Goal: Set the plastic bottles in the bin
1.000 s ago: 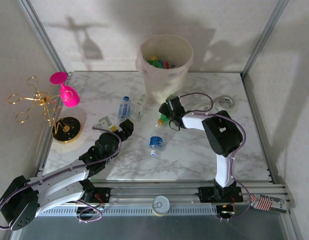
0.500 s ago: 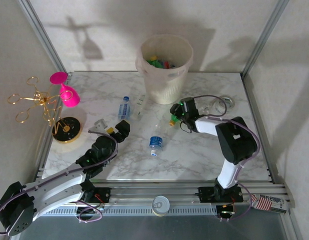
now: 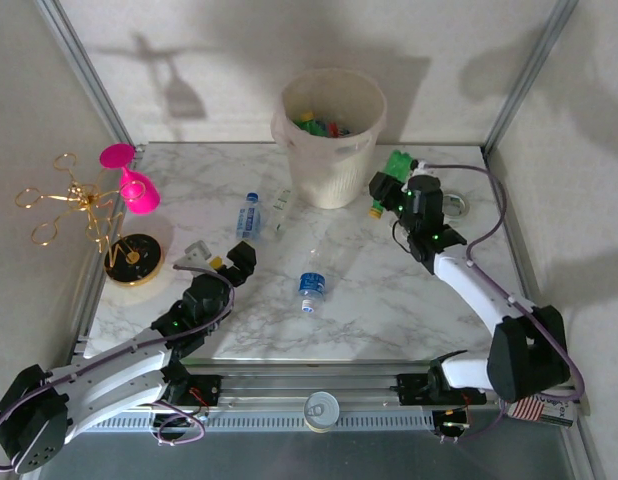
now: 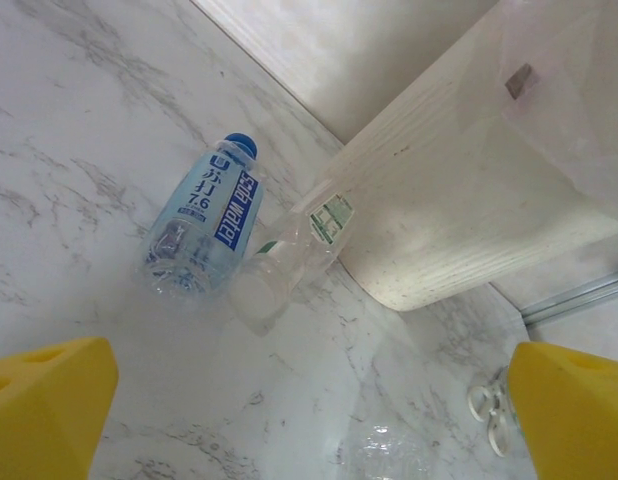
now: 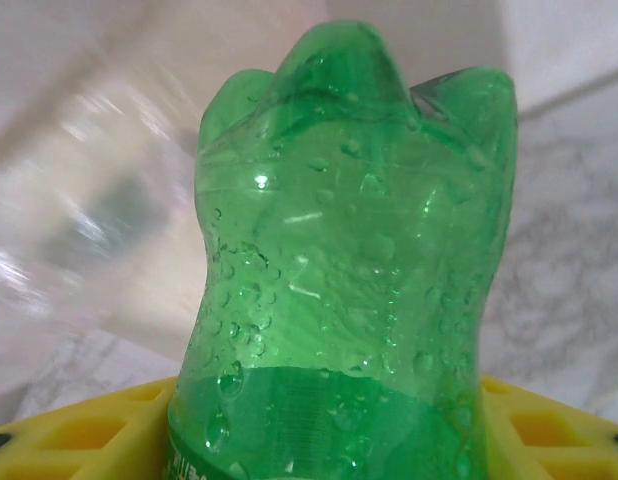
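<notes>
One green bottle (image 3: 396, 163) sat clenched in my right pincer (image 3: 392, 187), just beside the bin (image 3: 334, 182) wall. I judged it should rise over the rim, centred, before release.

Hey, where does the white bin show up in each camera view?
Top external: bin at the far edge, centre.
Left wrist: bin wall, upper right.
Right wrist: likely the blurred pale surface at left, behind the green bottle.
Shared landmark: the marble table.
</notes>
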Controlling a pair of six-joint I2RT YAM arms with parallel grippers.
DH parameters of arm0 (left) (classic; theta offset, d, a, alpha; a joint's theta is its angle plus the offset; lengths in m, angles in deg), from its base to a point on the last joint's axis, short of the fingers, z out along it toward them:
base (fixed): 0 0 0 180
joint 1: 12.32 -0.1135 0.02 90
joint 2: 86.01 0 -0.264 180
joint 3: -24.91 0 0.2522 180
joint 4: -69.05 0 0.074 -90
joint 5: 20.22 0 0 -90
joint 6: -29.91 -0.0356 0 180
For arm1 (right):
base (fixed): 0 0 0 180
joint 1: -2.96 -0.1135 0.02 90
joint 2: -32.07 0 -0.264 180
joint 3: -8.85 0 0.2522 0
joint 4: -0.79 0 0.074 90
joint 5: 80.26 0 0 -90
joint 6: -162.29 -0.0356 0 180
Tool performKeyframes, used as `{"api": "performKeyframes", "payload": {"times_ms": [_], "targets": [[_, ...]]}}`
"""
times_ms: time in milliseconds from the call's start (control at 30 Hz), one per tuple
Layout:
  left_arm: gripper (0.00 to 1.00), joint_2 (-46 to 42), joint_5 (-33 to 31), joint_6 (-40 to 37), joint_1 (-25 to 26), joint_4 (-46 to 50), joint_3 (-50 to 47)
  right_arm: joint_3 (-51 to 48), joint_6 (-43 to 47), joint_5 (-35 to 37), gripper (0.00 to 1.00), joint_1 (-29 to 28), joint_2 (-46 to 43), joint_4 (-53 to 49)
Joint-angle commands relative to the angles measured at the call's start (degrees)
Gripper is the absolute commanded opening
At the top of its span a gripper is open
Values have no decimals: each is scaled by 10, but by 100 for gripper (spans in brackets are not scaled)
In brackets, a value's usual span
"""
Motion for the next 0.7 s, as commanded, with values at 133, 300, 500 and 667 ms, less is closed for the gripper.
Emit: {"api": "performKeyframes", "payload": {"times_ms": [133,300,500,667], "targets": [[99,31,11,-25,-21,4,1,135,92,-38,54,1,12,-16],[100,55,43,-26,-38,3,-11,250,98,-78,54,1,89,-14],[100,77,83,-8,-53,-7,-29,392,107,-97,54,1,214,-25],[100,69,92,-6,-55,-6,-36,485,104,-122,53,0,314,-29]]}}
